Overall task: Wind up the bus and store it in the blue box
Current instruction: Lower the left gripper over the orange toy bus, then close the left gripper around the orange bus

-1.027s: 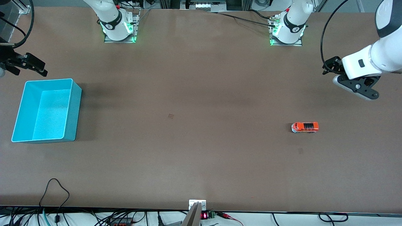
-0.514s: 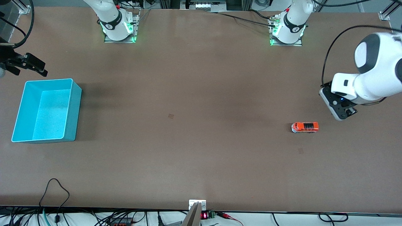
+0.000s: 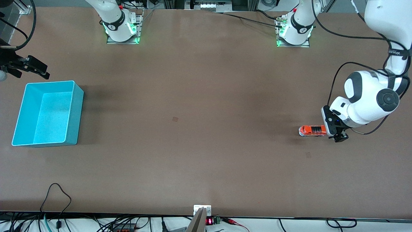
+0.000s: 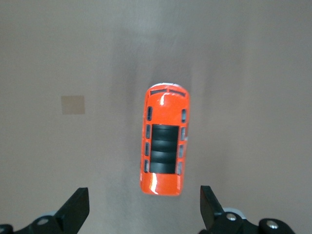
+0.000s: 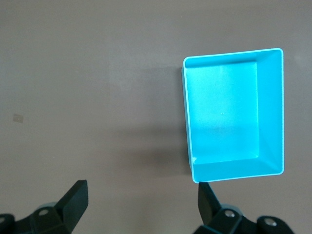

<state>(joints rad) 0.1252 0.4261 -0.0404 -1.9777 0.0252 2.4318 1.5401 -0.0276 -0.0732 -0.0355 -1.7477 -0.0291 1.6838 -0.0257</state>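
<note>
The small orange bus [image 3: 311, 130] with dark roof windows stands on the brown table toward the left arm's end. My left gripper [image 3: 333, 131] hangs low and open, just off the bus's end that faces the left arm's end of the table. In the left wrist view the bus [image 4: 165, 141] lies ahead of the open gripper [image 4: 144, 207], not between its fingers [image 4: 78, 207]. The empty blue box [image 3: 74, 112] stands at the right arm's end. My right gripper [image 3: 38, 68] waits open above the table beside the box's farther wall. The right wrist view shows the box [image 5: 270, 112] and the open gripper [image 5: 141, 200].
Small tape marks lie on the table at the middle [image 3: 174, 119] and nearer the front camera than the bus [image 3: 308, 155]; the latter also shows in the left wrist view [image 4: 73, 104]. Cables [image 3: 56, 193] run along the table's front edge. The arm bases [image 3: 122, 29] stand along the farther edge.
The left arm has swung down from the table's end toward the bus, and its gripper now hangs low at the bus's end. The bus, box and right gripper have not moved.
</note>
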